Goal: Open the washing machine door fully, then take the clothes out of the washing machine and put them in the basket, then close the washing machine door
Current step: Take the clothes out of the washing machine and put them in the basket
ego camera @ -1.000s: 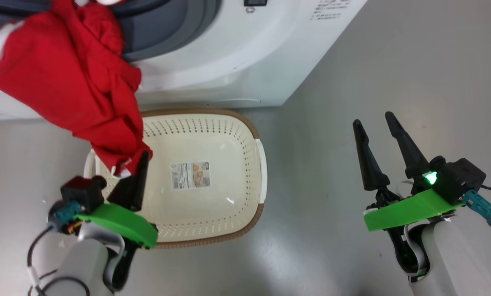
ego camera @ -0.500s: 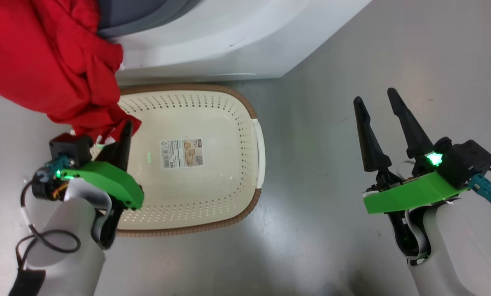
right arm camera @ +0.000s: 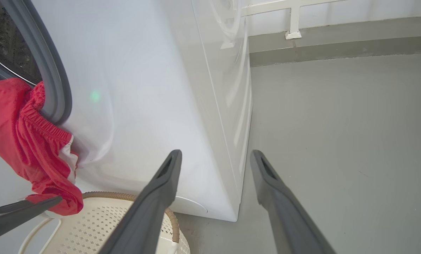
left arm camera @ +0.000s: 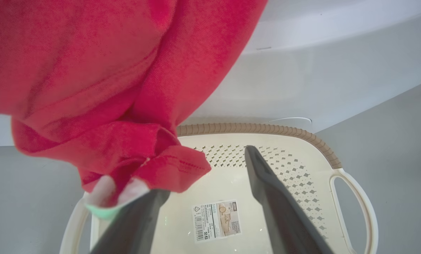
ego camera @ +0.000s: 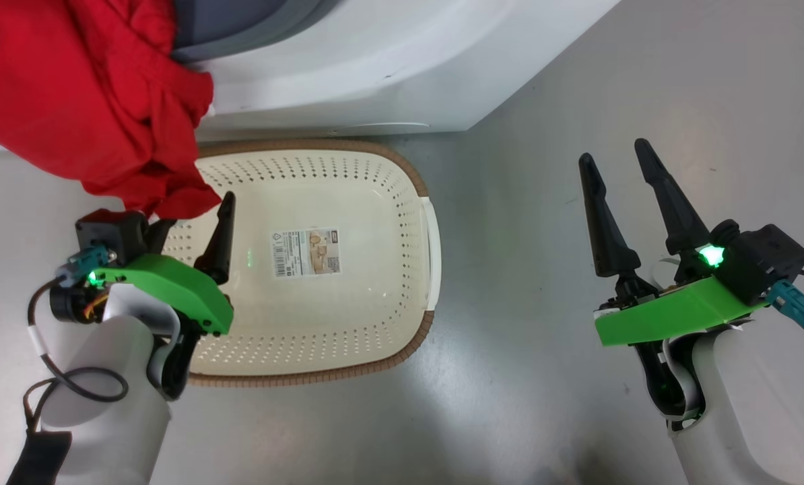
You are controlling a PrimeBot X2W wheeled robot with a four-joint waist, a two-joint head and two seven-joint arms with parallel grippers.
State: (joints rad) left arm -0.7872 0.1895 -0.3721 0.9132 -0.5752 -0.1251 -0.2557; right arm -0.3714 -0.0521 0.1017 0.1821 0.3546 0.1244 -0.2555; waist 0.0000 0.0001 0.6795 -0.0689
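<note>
Over the basket [ego camera: 348, 145], the clothes [ego camera: 72, 87] are being seen hanging out of the washing machine [ego camera: 375, 67].
The left gripper [left arm camera: 206, 170] is being held with its fingers spread apart, and the red hem is touching one finger only. The right gripper [ego camera: 613, 151] is also being held wide open and empty, over the floor [ego camera: 644, 81], well apart from the basket.
</note>
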